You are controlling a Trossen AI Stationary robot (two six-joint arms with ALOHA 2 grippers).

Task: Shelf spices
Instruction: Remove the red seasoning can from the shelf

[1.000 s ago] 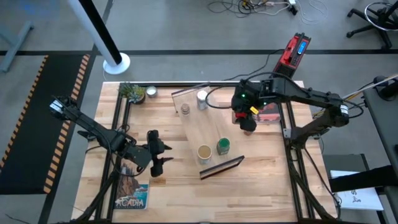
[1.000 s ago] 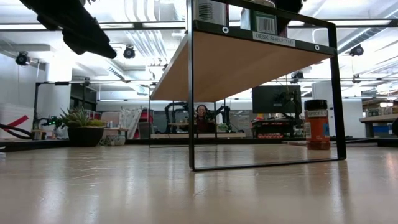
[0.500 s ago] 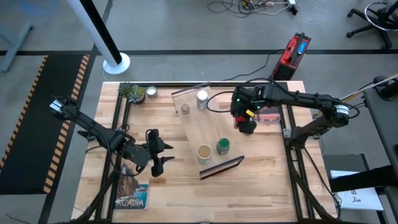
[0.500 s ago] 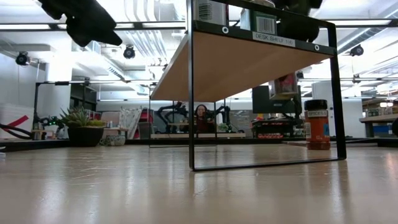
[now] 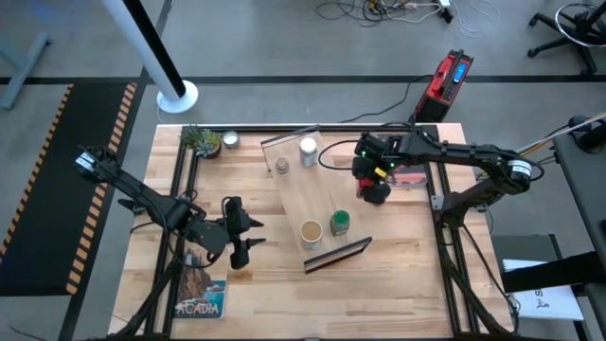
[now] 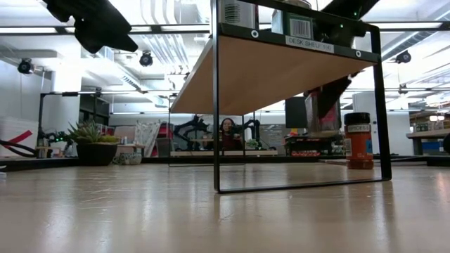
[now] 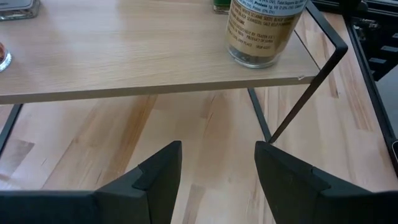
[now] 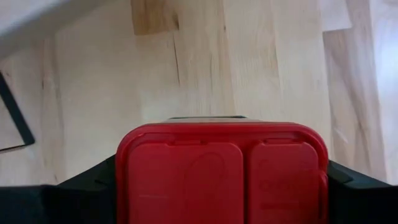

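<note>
Butcher-block table (image 5: pixel 398 284) sits w/ grey floor around it; low view looks under the shelf (image 5: pixel 308 204) into a lab w/ a seated person (image 6: pixel 228 132) far back. Shelf is a light-wood board on a thin black frame, lying diagonal mid-table, dark strip at its near end. On it: white-capped jar (image 5: pixel 308 152) and small brown jar (image 5: pixel 282 167) at the far end, wide tan-lidded jar (image 5: pixel 311 232) and green-lidded jar (image 5: pixel 340 223) toward the near end, just beside each other. Right gripper (image 5: pixel 373 191) hangs off the shelf's right edge, fingers clamped on a red square tin (image 8: pixel 222 173); right wrist view shows the red lid filling the space btwn both fingers, bare tabletop beyond. In low view that tin (image 6: pixel 322 109) hangs in the air below shelf-board level. Black-lidded jar (image 6: pixel 358 140) stands on the table, just inside the frame's right leg in low view. Left gripper (image 5: pixel 242 233) waits left of the shelf, fingers spread apart w/ nothing btwn them; left wrist view looks at the shelf edge and tan-lidded jar. Potted plant (image 5: pixel 200 140) and small round dish (image 5: pixel 229 141) at far-left corner; book (image 5: pixel 201 292) near-left.
</note>
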